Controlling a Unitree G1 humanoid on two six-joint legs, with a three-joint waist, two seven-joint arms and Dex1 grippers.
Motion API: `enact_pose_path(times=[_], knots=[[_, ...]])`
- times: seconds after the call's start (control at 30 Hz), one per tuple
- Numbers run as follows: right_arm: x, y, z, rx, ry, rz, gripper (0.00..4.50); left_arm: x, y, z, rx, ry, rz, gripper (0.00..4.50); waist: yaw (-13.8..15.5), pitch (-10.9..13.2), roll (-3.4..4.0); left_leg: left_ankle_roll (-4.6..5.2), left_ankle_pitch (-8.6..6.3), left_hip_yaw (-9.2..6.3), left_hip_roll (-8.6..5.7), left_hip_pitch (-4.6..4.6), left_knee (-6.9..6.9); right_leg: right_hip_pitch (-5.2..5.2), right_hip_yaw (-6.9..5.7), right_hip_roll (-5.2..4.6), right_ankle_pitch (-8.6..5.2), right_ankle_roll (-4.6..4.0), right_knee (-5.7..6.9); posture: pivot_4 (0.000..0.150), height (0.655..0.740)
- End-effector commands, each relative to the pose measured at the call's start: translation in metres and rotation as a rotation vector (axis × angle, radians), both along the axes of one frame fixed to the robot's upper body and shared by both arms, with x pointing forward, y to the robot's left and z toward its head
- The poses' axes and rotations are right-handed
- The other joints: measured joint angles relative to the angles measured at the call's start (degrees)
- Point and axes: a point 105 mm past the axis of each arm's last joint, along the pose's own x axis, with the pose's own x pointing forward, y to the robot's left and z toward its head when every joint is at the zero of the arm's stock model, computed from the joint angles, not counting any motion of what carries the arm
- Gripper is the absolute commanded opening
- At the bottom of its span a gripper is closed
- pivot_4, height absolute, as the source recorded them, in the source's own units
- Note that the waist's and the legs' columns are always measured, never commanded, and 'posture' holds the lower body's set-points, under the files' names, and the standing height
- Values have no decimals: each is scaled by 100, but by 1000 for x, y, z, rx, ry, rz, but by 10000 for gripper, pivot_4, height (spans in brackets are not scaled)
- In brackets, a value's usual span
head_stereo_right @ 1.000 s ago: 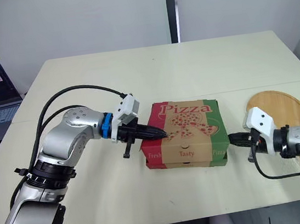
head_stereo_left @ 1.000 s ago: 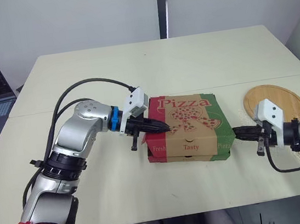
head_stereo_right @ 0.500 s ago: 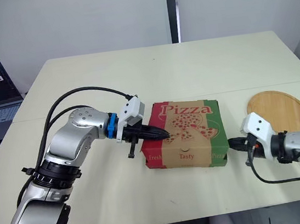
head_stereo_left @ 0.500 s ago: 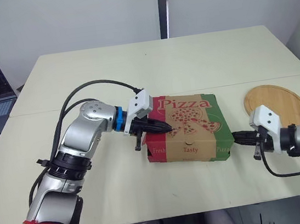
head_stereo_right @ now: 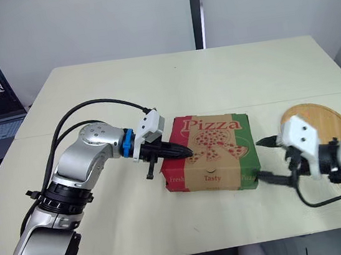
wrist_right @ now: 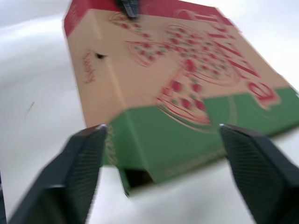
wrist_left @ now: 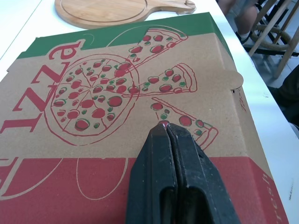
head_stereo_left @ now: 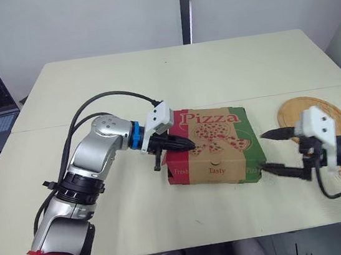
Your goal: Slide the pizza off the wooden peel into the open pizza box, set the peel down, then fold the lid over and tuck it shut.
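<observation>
Right hand (head_stereo_left: 263, 150) spread wide beside pizza box (head_stereo_left: 218, 154); left hand (head_stereo_left: 188, 144) closed atop it.

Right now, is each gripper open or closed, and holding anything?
Left gripper: closed, empty, tips on the pizza box lid.
Right gripper: open, empty, at the box's green side.

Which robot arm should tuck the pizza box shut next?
Probably right: the right fingers are open at the pizza box's green end. The left fingers are shut, resting on its lid.
</observation>
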Motion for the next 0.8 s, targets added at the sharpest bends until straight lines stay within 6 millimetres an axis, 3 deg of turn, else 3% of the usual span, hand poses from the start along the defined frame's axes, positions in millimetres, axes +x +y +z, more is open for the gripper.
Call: enact_pose_path(times=[0.03,0.27,0.8], knots=[[0,12,-3,-50,-71,38,44499,0,-2,12,-16,-45,-18,0,1,0,0,0,0,0,0,0,0,0,0,0,0,0,0,1500,7400],[19,10,-6,-79,-152,-1,44499,-5,-3,15,-10,-54,-43,0,0,0,0,-1,0,0,0,0,2,0,0,0,0,0,0,1500,7400],[19,13,-28,-104,-149,-21,44499,-13,-4,-7,116,-131,-109,0,3,0,0,-1,0,1,0,1,3,0,1,0,1,0,2,1500,7400]])
